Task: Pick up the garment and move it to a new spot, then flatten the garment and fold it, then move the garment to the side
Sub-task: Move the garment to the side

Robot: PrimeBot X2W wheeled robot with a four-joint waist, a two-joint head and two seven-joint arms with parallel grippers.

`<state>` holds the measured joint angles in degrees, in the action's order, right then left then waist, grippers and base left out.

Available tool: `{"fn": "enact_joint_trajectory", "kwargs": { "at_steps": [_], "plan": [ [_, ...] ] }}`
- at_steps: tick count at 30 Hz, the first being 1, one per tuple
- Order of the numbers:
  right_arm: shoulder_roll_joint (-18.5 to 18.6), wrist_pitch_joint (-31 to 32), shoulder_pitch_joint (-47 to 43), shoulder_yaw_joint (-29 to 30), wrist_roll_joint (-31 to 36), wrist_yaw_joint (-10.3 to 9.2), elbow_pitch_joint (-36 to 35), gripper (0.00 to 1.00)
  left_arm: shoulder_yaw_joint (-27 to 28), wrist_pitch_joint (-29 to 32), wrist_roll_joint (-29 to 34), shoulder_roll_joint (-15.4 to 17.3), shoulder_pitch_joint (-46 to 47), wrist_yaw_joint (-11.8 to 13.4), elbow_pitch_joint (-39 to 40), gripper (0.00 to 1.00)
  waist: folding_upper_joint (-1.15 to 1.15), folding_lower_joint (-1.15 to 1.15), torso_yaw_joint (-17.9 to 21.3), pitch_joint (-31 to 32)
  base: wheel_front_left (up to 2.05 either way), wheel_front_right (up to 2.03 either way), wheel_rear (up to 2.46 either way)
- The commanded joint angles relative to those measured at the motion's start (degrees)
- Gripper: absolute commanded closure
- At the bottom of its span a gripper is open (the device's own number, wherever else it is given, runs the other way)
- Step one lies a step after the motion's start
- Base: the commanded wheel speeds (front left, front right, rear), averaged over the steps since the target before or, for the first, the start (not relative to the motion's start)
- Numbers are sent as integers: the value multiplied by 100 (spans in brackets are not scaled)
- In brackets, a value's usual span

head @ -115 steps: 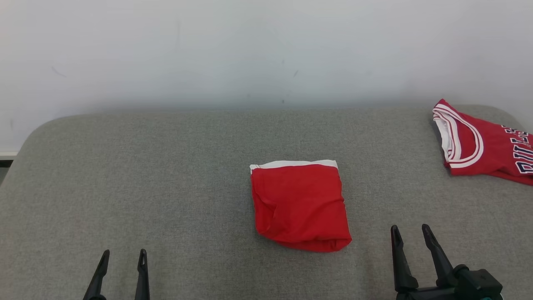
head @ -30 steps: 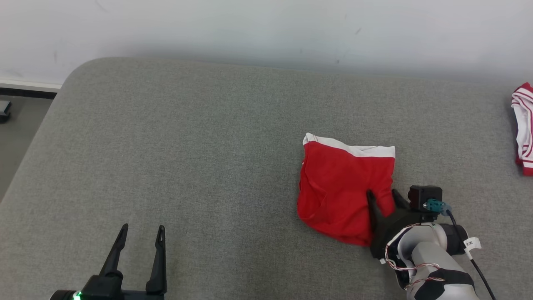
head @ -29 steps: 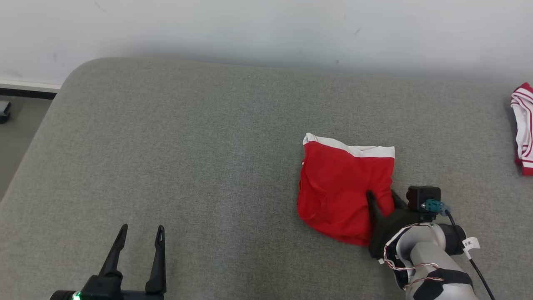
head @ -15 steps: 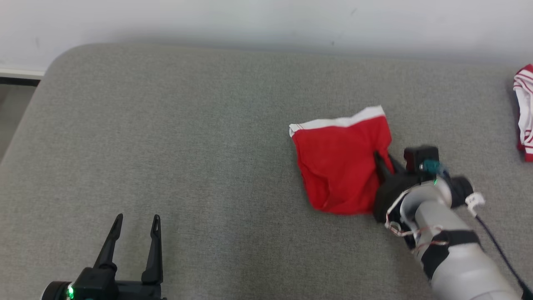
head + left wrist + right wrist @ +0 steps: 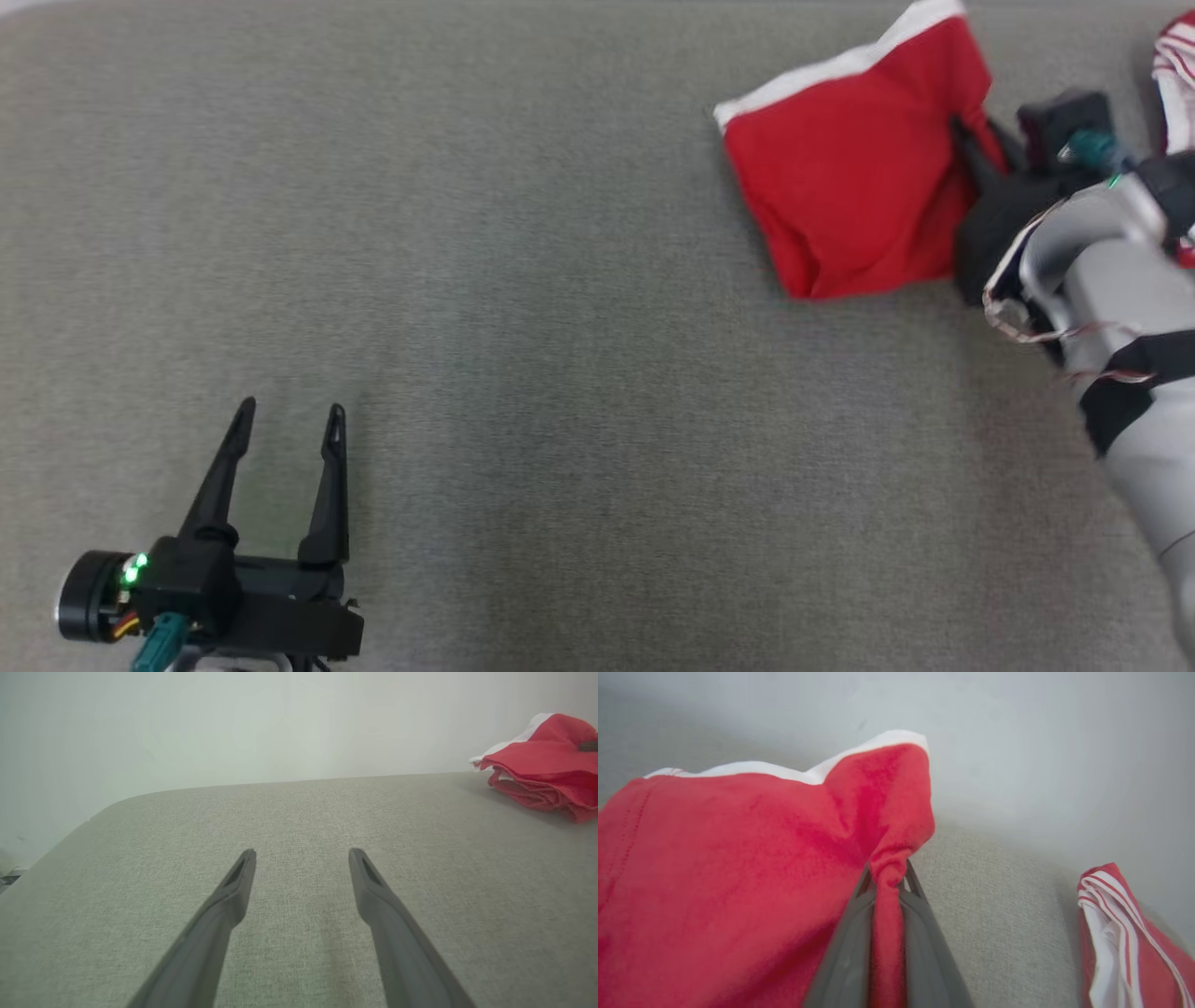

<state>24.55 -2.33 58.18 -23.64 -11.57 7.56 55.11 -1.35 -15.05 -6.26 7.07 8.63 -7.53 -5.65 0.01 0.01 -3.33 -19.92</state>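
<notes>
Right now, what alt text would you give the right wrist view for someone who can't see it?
The right pincer is shut on a bunched edge of the folded red garment, white-banded along its top. To the right, a red and white striped jersey lies on the grey fabric surface before a pale wall.

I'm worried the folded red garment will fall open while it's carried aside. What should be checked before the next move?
1. Right tool shut on the red garment at its edge: ok.
2. Grip catches every folded layer: cannot tell.
3. Garment folded, white band along one edge: ok.
4. Left tool open, apart from the garment: ok.
5. Gap to the striped jersey: not ok, it lies close by.
6. Bare grey cushion for setting down: ok.
</notes>
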Motion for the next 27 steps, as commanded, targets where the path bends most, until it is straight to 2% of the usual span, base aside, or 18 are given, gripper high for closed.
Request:
{"fn": "enact_joint_trajectory", "kwargs": {
  "at_steps": [1, 9, 16, 17, 19, 27],
  "plan": [
    [175, 92, 143, -77, -113, -19, -125, 100, -15, -15, -18, 81, 112, 9, 60, 0, -1, -1, 452, -446, 0, 0, 0],
    [1213, 619, 493, -265, -695, -19, -1042, 100, -18, -15, -16, 349, 315, 9, 443, 0, -1, -1, 981, -1036, 0, 0, 0],
    [1961, 956, 561, 35, -908, -18, -1542, 100, -125, -15, 87, 521, 408, 9, 839, 0, -1, -1, 1254, -1518, 0, 0, 0],
    [1961, 956, 561, 35, -908, -18, -1542, 100, -125, -15, 87, 521, 408, 9, 839, 0, -1, -1, 1254, -1518, 0, 0, 0],
    [2281, 1088, 563, 221, -851, -19, -1680, 100, -159, -15, 112, 584, 405, 9, 992, 0, -1, -1, 1308, -1652, 0, 0, 0],
    [2603, 1288, 722, 740, -555, -19, -1803, 100, -267, -13, 135, 693, 404, 8, 1404, 0, -1, -1, 1411, -1953, 0, 0, 0]
  ]
}}
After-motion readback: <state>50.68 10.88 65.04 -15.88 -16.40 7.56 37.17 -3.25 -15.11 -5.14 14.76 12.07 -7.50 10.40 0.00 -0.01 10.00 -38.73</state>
